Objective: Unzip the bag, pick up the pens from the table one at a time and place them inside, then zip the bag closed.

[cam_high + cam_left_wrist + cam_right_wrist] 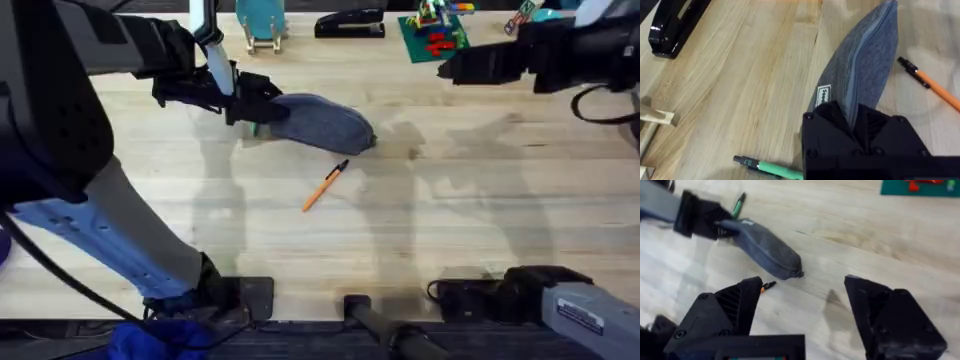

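The blue-grey bag (322, 122) lies on the table (480, 190) left of centre, its zipper along the top seam (860, 70). My left gripper (247, 105) is shut on the bag's left end, its black fingers (832, 117) pinching the fabric. The green pen (775, 169) lies beside that end, partly under the gripper. Just in front of the bag, the orange pen (325, 187) lies free on the wood. My right gripper (447, 68) hovers open at the back right, well away from the bag (765, 247), with nothing between its fingers (740, 305).
A black stapler (350, 22), a small teal and wood stand (262, 25) and a green plate with toy bricks (432, 35) line the table's far edge. Bare wood stretches in front of and to the right of the bag.
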